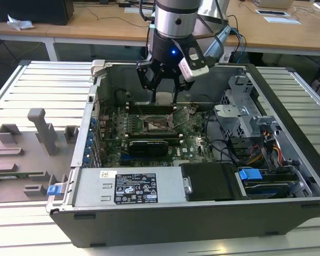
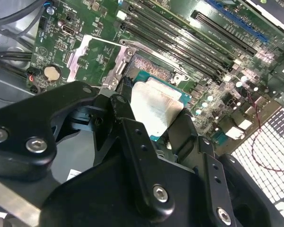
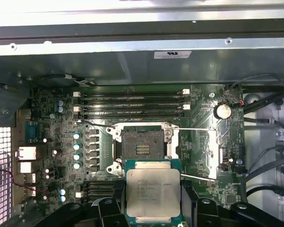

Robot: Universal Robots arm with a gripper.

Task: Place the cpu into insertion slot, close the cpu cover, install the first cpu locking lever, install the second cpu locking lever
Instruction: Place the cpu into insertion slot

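Hanging just above the insertion slot (image 1: 158, 126), the cpu (image 1: 163, 98) is sitting clamped edge to edge in the narrowed jaws of the gripper (image 1: 163, 94). To the exterior view's right, the cpu cover (image 1: 184, 113) is standing open. Risk: lowering it tilted or off-square could be crushing the slot's contacts (image 3: 142, 150).

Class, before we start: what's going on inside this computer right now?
A robot arm's gripper holds the cpu by its edges above the motherboard inside an open computer case. The chip hangs close by the insertion slot, not seated in it; the slot lies empty. The cpu cover is swung open next to the slot.
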